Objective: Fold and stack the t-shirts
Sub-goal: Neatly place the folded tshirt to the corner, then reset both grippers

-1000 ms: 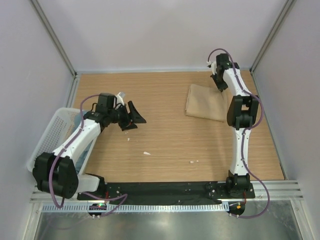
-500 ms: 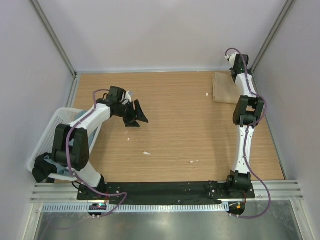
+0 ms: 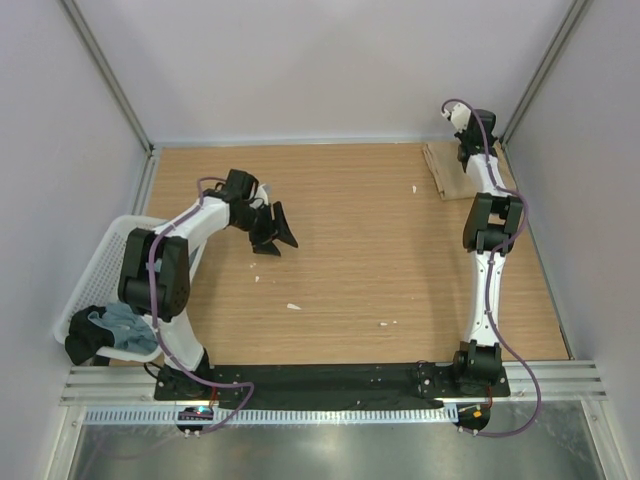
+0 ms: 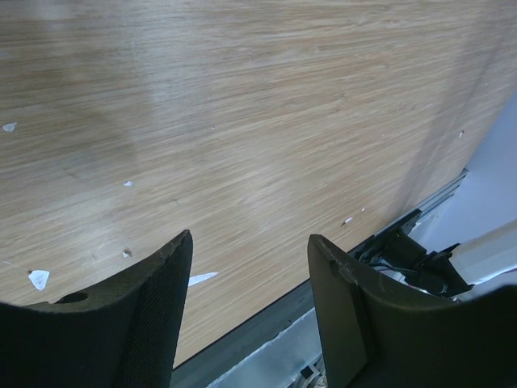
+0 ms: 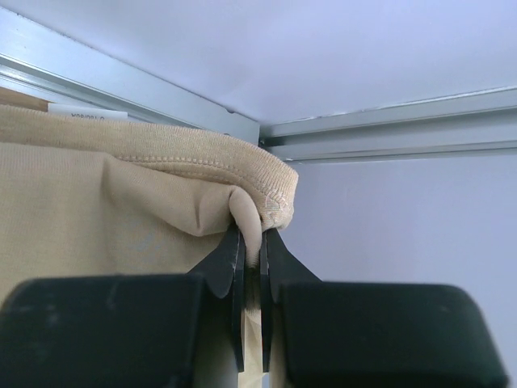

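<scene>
The tan-beige t-shirt [image 3: 445, 170] lies folded small in the table's far right corner. My right gripper [image 3: 466, 150] is shut on its hemmed edge. In the right wrist view the fingers [image 5: 234, 259] pinch a fold of the tan-beige cloth [image 5: 97, 202] close to the corner rails. The grey-blue t-shirt [image 3: 122, 322] lies crumpled in the near end of the white mesh basket [image 3: 108, 255] at the left. My left gripper [image 3: 275, 230] is open and empty over bare wood left of centre, and the left wrist view shows its spread jaws [image 4: 250, 250] over the table.
A dark bundle [image 3: 82, 340] lies beside the grey-blue shirt in the basket. Small white scraps [image 3: 293, 306] lie on the wooden table [image 3: 350, 250]. Metal rails and white walls close the far right corner. A black base strip [image 3: 330, 378] runs along the near edge.
My right gripper has pulled the tan-beige shirt from the right middle into the far right corner, bunching it narrower. My left arm's elbow has swung back, uncovering the basket's contents; its gripper came down.
</scene>
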Available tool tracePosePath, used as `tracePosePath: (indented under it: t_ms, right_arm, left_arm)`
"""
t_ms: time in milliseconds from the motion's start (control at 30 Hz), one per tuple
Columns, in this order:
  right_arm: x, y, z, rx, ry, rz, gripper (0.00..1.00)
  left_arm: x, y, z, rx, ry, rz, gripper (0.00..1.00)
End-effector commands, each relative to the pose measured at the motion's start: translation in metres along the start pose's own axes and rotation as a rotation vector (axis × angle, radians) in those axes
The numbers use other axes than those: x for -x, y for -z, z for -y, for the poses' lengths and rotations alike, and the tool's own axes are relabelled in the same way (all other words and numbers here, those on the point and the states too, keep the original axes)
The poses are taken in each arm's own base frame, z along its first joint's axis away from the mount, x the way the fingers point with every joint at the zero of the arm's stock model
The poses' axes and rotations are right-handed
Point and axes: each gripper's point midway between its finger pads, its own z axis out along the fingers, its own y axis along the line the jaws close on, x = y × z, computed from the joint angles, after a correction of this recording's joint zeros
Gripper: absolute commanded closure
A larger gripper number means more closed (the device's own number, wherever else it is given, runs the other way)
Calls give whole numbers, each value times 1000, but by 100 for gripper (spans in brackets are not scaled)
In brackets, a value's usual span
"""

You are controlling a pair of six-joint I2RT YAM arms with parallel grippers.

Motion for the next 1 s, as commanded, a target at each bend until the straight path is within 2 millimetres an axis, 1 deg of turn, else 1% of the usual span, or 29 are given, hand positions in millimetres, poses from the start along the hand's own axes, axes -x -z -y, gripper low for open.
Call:
tracePosePath:
  t_ms: [0, 67, 133, 167, 200, 233, 267, 300, 333, 367, 400, 467, 500, 533, 567, 600, 633, 667, 700, 733, 767, 800, 833, 867, 900, 933, 967]
  right_arm:
    - [19, 0, 34, -95, -13, 78, 99]
    - [18, 0, 31, -87, -14, 78, 99]
    - [13, -1, 33, -99, -17, 59, 99]
    - [10, -1, 34, -107, -23, 50, 94]
    - [10, 0, 38, -124, -28, 45, 84]
    - [9, 1, 46, -163, -37, 39, 47]
    - [6, 2, 51, -183, -43, 32, 29]
    - [6, 6, 60, -209, -53, 23, 18]
    - [3, 11, 72, -262, -76, -2, 7]
    - [0, 14, 80, -292, -94, -19, 3]
    - [0, 20, 89, -319, -119, -27, 0]
    - [1, 37, 106, -351, -174, -54, 0]
    - [2, 43, 109, -349, -197, -59, 0]
    - [6, 59, 117, -349, -256, -65, 0]
    - [7, 68, 118, -348, -286, -72, 0]
    - [11, 78, 116, -345, -318, -80, 0]
    - [0, 87, 95, -287, -331, -130, 0]
    - [16, 112, 108, -295, -428, -96, 0]
    - [29, 128, 102, -272, -475, -78, 0]
    - [18, 138, 72, -203, -482, -125, 0]
    - [38, 169, 87, -200, -583, -71, 0]
    - [44, 183, 77, -168, -605, -65, 0]
    - [48, 199, 40, -90, -593, -87, 0]
    - [61, 218, 26, -49, -641, -68, 0]
    - [78, 246, 25, -16, -653, -29, 0]
    - [84, 270, -19, 72, -609, -43, 0]
    - [93, 289, -39, 126, -599, -23, 0]
  left_arm:
    - [6, 5, 12, -26, -33, 1, 40]
    - [7, 4, 12, -25, -32, -1, 40]
    - [7, 4, 11, -26, -30, -5, 40]
    - [7, 4, 11, -25, -29, -6, 40]
    - [6, 4, 12, -26, -30, -5, 40]
    - [6, 4, 11, -25, -32, -3, 40]
    - [5, 6, 12, -23, -32, -1, 41]
    - [5, 8, 12, -23, -36, 2, 41]
    - [5, 9, 13, -23, -38, 3, 41]
    - [5, 14, 16, -26, -45, 13, 42]
    - [4, 15, 16, -26, -45, 15, 42]
    - [3, 20, 19, -34, -47, 26, 42]
    - [2, 25, 22, -40, -53, 39, 42]
    - [1, 28, 24, -44, -56, 50, 42]
    - [0, 31, 26, -47, -51, 65, 42]
    - [-6, 39, 28, -56, -58, 83, 42]
    - [-9, 42, 28, -58, -57, 95, 41]
    - [-12, 46, 31, -68, -63, 115, 39]
    - [-24, 45, 24, -63, -38, 108, 39]
    - [-30, 58, 32, -92, -56, 145, 37]
    - [-34, 61, 33, -106, -60, 160, 36]
    - [-50, 58, 25, -114, -27, 133, 35]
    - [-59, 69, 32, -151, -53, 159, 34]
    - [-67, 71, 31, -159, -53, 160, 33]
    - [-82, 68, 20, -155, -31, 142, 31]
    - [-91, 70, 19, -171, -23, 134, 29]
    - [-108, 73, 14, -185, -23, 138, 28]
